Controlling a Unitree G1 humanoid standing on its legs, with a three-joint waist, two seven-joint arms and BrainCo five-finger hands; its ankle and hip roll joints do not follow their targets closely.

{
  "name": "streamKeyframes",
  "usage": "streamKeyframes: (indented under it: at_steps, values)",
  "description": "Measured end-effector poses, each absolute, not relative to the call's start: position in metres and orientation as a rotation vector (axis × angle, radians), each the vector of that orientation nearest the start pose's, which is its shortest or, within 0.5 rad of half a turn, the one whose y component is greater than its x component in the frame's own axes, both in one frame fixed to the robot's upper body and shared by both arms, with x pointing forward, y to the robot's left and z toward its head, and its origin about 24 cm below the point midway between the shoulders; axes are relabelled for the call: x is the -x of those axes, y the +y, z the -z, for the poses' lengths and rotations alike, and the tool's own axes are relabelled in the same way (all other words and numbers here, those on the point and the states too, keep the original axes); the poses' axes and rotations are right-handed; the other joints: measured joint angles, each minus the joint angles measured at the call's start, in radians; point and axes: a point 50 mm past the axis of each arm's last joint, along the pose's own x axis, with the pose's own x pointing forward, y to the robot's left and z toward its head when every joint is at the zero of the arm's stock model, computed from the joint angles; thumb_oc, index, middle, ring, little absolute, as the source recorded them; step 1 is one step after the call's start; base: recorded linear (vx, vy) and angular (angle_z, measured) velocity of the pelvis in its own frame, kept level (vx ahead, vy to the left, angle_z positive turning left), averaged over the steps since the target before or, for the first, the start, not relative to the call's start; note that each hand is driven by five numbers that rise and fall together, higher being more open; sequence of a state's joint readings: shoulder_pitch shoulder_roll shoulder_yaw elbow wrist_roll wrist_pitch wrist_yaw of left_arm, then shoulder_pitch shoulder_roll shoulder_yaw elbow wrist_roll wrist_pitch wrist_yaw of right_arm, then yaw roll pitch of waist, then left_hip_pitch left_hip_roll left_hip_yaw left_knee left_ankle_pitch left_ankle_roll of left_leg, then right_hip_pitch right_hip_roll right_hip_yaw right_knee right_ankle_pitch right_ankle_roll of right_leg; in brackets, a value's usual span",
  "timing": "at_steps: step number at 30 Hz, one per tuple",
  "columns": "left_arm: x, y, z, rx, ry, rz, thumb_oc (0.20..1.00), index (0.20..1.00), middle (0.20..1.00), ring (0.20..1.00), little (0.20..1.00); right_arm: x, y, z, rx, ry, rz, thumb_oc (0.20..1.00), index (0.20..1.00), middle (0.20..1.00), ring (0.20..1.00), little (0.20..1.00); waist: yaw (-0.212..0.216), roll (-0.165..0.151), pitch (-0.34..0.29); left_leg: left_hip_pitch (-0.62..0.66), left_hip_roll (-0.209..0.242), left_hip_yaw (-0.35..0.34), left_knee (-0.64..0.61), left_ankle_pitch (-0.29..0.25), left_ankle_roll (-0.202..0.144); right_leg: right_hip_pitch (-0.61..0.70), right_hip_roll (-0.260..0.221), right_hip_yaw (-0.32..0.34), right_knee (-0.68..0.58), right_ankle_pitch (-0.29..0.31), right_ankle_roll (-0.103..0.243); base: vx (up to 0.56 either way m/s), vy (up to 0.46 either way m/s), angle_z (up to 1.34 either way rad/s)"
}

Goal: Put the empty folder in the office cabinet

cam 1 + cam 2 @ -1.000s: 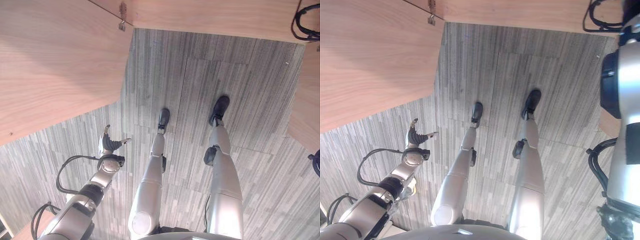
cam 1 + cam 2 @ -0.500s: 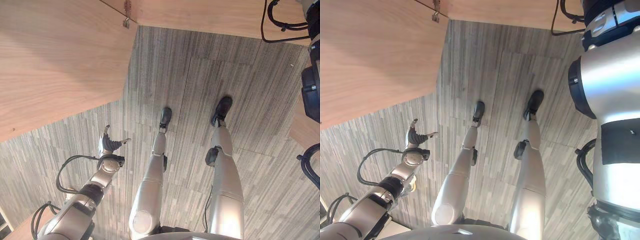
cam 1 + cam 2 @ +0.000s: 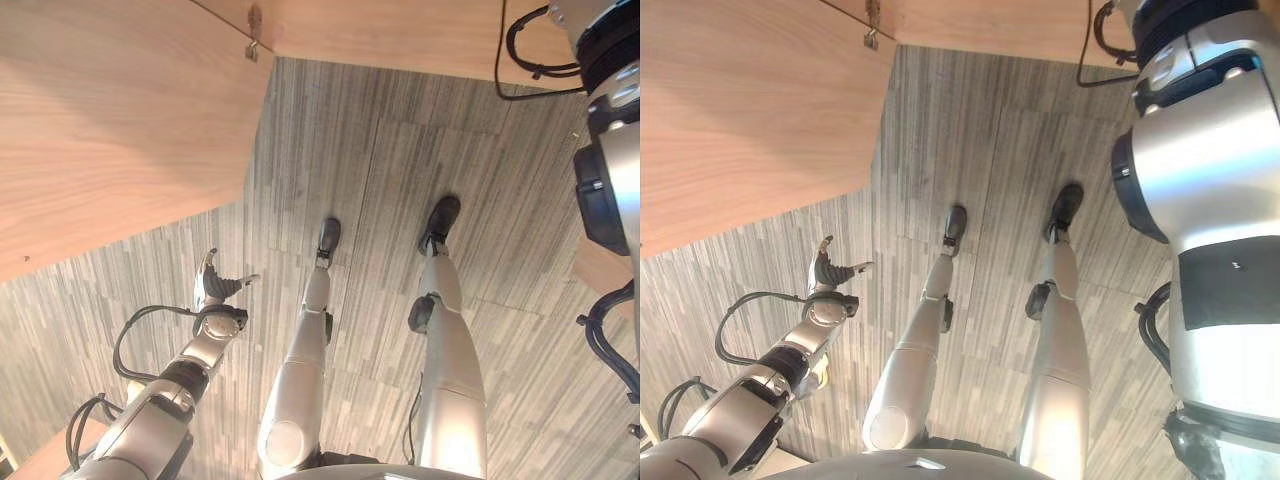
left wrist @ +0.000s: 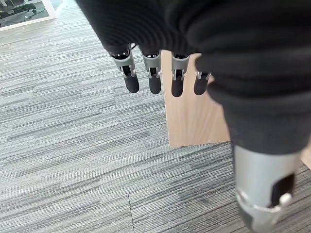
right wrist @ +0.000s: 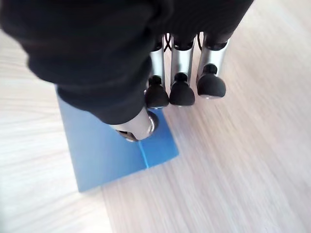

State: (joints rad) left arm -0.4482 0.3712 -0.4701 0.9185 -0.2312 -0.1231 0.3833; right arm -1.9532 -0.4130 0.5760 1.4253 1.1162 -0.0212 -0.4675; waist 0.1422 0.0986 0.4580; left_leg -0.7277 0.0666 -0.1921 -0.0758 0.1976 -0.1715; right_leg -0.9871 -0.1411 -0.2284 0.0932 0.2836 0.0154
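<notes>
A blue folder (image 5: 107,150) lies flat on a light wooden surface (image 5: 243,160) in the right wrist view. My right hand (image 5: 181,73) hangs just over one corner of it, fingers relaxed and thumb above the folder's edge, not closed round it. My right arm (image 3: 1200,200) reaches up along the right side of the eye views. My left hand (image 3: 215,290) hangs open beside my body over the grey floor, holding nothing. A large wooden cabinet panel (image 3: 110,130) with a metal hinge (image 3: 252,45) slants across the upper left.
Grey striped carpet (image 3: 350,150) covers the floor ahead. More light wood (image 3: 400,30) runs along the far edge. A wooden panel (image 4: 192,116) stands on the carpet beyond the left hand's fingers.
My right arm has swung further into the eye views from the right. The left hand has barely moved.
</notes>
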Motion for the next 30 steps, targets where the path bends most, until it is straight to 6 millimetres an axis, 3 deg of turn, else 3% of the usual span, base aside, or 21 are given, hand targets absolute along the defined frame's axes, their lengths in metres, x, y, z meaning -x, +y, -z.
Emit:
streamKeyframes:
  at_steps: [2,3,4,5,8,9,12,15,18,19,21,22,23,25,27,30]
  values:
    - [-0.303,0.208,0.026,-0.48,0.342,-0.173,1.0,1.0,1.0,1.0,1.0,-0.391,-0.145,-0.433,-0.363,-0.42,0.307,0.57,0.57,0.57,0.57,0.57,-0.002,-0.01,0.002,0.023,0.0,0.001,0.001,-0.002,-0.003,0.027,0.001,0.0,-0.008,0.001,0.005,-0.07,0.065,-0.05]
    - [-0.304,0.211,0.026,-0.489,0.349,-0.184,1.0,1.0,1.0,1.0,1.0,-0.393,-0.146,-0.428,-0.36,-0.406,0.306,0.555,0.555,0.555,0.555,0.555,0.003,-0.028,0.014,0.048,0.001,0.013,0.001,-0.006,-0.002,0.048,0.004,0.005,-0.013,0.003,0.008,-0.02,0.033,-0.15]
    - [-0.302,0.215,0.028,-0.498,0.365,-0.194,1.0,1.0,1.0,1.0,1.0,-0.397,-0.143,-0.419,-0.358,-0.382,0.3,0.592,0.592,0.592,0.592,0.592,0.0,-0.039,0.019,0.071,0.004,0.017,0.0,-0.01,-0.006,0.072,0.008,0.008,-0.023,0.007,0.008,-0.1,0.03,-0.07]
    - [-0.3,0.215,0.032,-0.5,0.38,-0.192,1.0,1.0,1.0,1.0,1.0,-0.402,-0.145,-0.408,-0.348,-0.359,0.306,1.0,1.0,1.0,1.0,1.0,-0.014,-0.046,0.014,0.096,0.006,0.015,0.003,-0.019,-0.006,0.116,0.01,0.002,-0.042,0.001,0.016,-0.05,0.067,0.01]
    - [-0.296,0.217,0.035,-0.496,0.394,-0.197,1.0,1.0,1.0,1.0,1.0,-0.409,-0.154,-0.388,-0.309,-0.318,0.327,1.0,1.0,1.0,1.0,1.0,-0.015,-0.08,0.011,0.146,0.006,0.016,0.017,-0.027,0.001,0.187,0.014,-0.003,-0.071,0.018,0.024,-0.07,0.077,-0.01]
    - [-0.291,0.219,0.04,-0.487,0.415,-0.205,1.0,1.0,1.0,1.0,1.0,-0.417,-0.16,-0.361,-0.337,-0.237,0.339,1.0,1.0,1.0,1.0,1.0,-0.006,-0.096,0.039,0.238,0.013,0.018,0.0,-0.034,0.001,0.284,0.024,-0.003,-0.109,0.021,0.018,-0.02,0.115,-0.07]
    - [-0.257,0.224,0.068,-0.494,0.517,-0.193,1.0,1.0,1.0,1.0,1.0,-0.43,-0.182,-0.281,-0.265,-0.067,0.411,1.0,1.0,1.0,1.0,1.0,-0.016,-0.119,-0.103,0.272,0.01,0.019,0.007,-0.064,0.005,0.338,0.022,-0.005,-0.135,0.004,0.016,0.0,0.062,0.04]
    - [-0.241,0.232,0.08,-0.496,0.584,-0.203,1.0,1.0,1.0,1.0,1.0,-0.43,-0.194,-0.245,-0.237,0.012,0.432,1.0,1.0,1.0,1.0,1.0,-0.021,-0.122,-0.144,0.315,-0.003,0.03,0.015,-0.082,0.018,0.383,0.017,-0.002,-0.145,0.008,0.025,0.03,0.224,-0.06]
    - [-0.22,0.239,0.096,-0.496,0.678,-0.214,1.0,1.0,1.0,1.0,1.0,-0.42,-0.211,-0.167,-0.189,0.204,0.466,1.0,1.0,1.0,1.0,1.0,-0.008,-0.121,-0.147,0.453,0.001,0.039,0.004,-0.102,0.027,0.523,0.025,-0.001,-0.174,0.015,0.018,0.02,0.132,-0.14]
    - [-0.204,0.239,0.107,-0.5,0.744,-0.203,1.0,1.0,1.0,1.0,1.0,-0.411,-0.213,-0.132,-0.179,0.274,0.459,1.0,1.0,1.0,1.0,1.0,-0.028,-0.121,-0.157,0.508,-0.002,0.05,0.005,-0.122,0.036,0.576,0.021,0.001,-0.175,-0.007,0.027,0.01,0.139,-0.13]
    - [-0.195,0.235,0.115,-0.487,0.801,-0.198,1.0,1.0,1.0,1.0,1.0,-0.396,-0.213,-0.089,-0.217,0.342,0.446,1.0,1.0,1.0,1.0,1.0,-0.051,-0.129,-0.174,0.557,-0.005,0.062,0.007,-0.134,0.045,0.622,0.027,0.007,-0.174,-0.014,0.034,0.01,0.145,-0.17]
    - [-0.178,0.234,0.126,-0.484,0.877,-0.191,1.0,1.0,1.0,1.0,1.0,-0.376,-0.206,-0.045,-0.212,0.45,0.431,1.0,1.0,1.0,1.0,1.0,-0.056,-0.142,-0.203,0.593,-0.009,0.072,0.008,-0.151,0.049,0.647,0.021,0.023,-0.175,-0.025,0.036,0.01,0.151,-0.3]
    - [-0.176,0.232,0.128,-0.48,0.892,-0.187,1.0,1.0,1.0,1.0,1.0,-0.368,-0.199,-0.028,-0.207,0.49,0.411,1.0,1.0,1.0,1.0,1.0,-0.071,-0.15,-0.218,0.6,-0.011,0.082,0.011,-0.157,0.05,0.651,0.027,0.033,-0.175,-0.025,0.036,0.0,0.199,-0.37]
    - [-0.163,0.226,0.138,-0.428,0.992,-0.212,1.0,1.0,1.0,1.0,1.0,-0.322,-0.167,0.036,-0.171,0.637,0.282,1.0,1.0,1.0,1.0,1.0,-0.103,-0.156,-0.238,0.691,-0.015,0.116,-0.001,-0.171,0.068,0.717,0.023,0.062,-0.175,-0.025,0.036,-0.03,0.135,-0.46]
    - [-0.169,0.22,0.138,-0.402,0.99,-0.208,1.0,1.0,1.0,1.0,1.0,-0.287,-0.144,0.07,-0.139,0.739,0.176,1.0,1.0,1.0,1.0,1.0,-0.141,-0.158,-0.267,0.73,-0.029,0.147,0.0,-0.184,0.076,0.744,0.02,0.072,-0.175,-0.036,0.038,-0.02,0.101,-0.38]
    - [-0.169,0.221,0.138,-0.404,0.997,-0.199,1.0,1.0,1.0,1.0,1.0,-0.238,-0.124,0.104,-0.12,0.854,0.039,1.0,1.0,1.0,1.0,1.0,-0.161,-0.16,-0.321,0.792,-0.038,0.186,0.002,-0.204,0.09,0.782,0.01,0.075,-0.175,-0.053,0.035,-0.05,0.073,-0.4]
